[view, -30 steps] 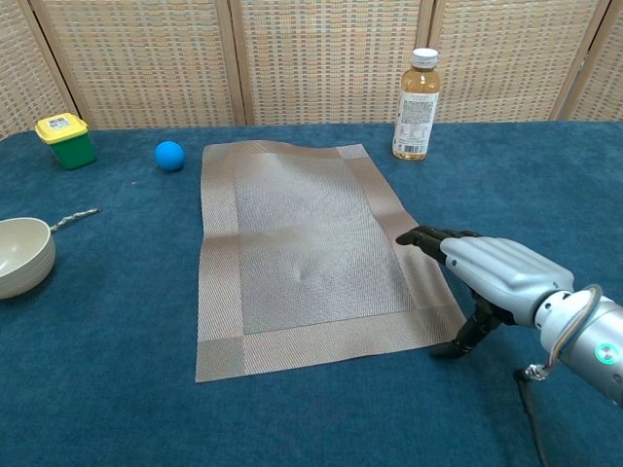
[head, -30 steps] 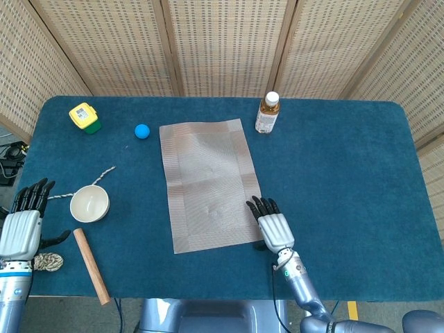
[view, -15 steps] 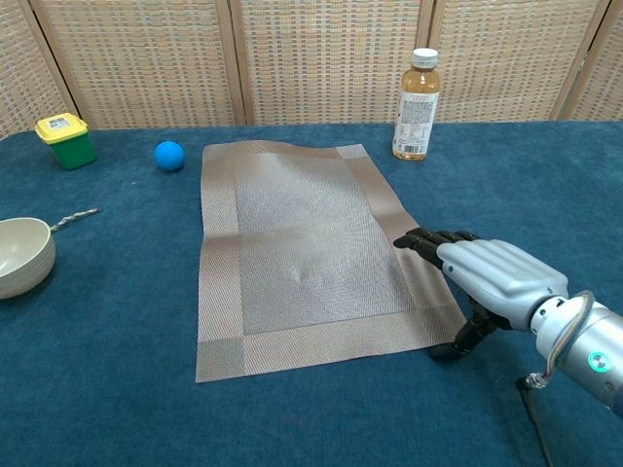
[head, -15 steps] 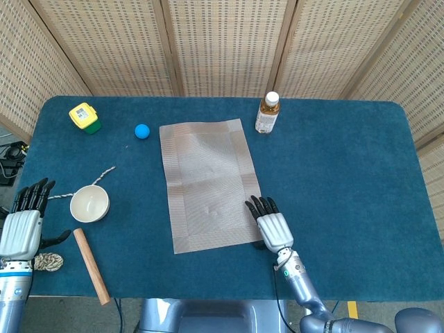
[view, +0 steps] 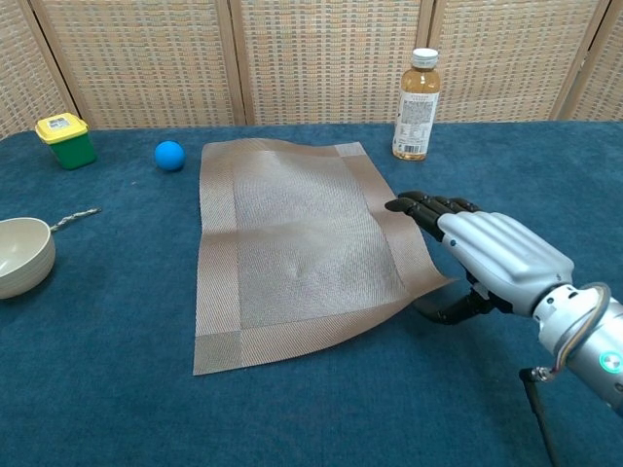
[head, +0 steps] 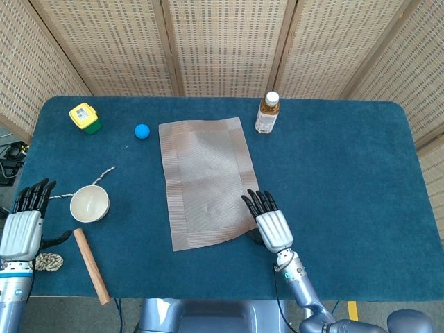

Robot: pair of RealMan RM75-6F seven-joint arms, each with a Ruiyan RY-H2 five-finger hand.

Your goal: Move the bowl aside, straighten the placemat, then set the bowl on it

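Looking down from the head view, my right thumb lifts the placemat [head: 205,182] by its near right corner, long axis running away from me, while my empty, fingers-apart left hand [head: 23,225] sits nearer the bowl [head: 89,203] left of the placemat; the chest view shows that corner lifted under my right hand's fingers [view: 428,205].

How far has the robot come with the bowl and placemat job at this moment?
Done: the bowl sits aside on the blue cloth, left of the placemat. In hand: the right robot hand has its thumb under the placemat's near right corner, which is lifted off the table; the placemat lies skewed. The left robot hand is open near the table edge. Left: straighten the placemat, then set the bowl on it.
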